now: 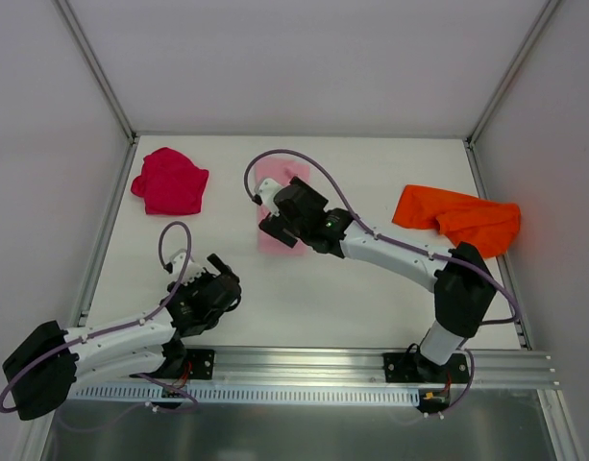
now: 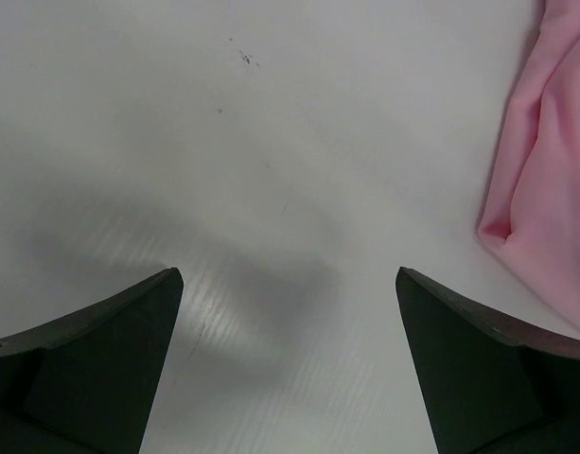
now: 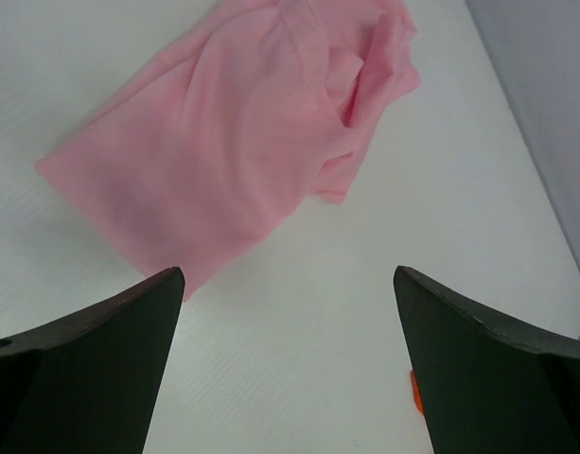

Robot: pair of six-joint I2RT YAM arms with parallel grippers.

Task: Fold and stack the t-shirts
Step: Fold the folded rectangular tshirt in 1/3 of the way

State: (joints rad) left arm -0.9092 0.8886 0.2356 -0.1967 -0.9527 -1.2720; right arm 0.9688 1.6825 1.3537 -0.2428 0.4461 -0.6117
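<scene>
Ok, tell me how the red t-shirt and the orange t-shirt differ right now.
Colour: the red t-shirt is crimson, the orange t-shirt bright orange. Place: the red t-shirt lies at the far left of the table, the orange t-shirt at the far right. Shape: the red t-shirt is bunched into a compact lump, the orange t-shirt is stretched out wider sideways. Both are crumpled and not stacked on anything.

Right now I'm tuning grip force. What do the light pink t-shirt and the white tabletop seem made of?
Light pink t-shirt: soft matte cloth, probably knit; it lies in loose folds. White tabletop: rigid plastic-looking sheet, slight sheen, fine parallel ribs, perhaps corrugated.
</scene>
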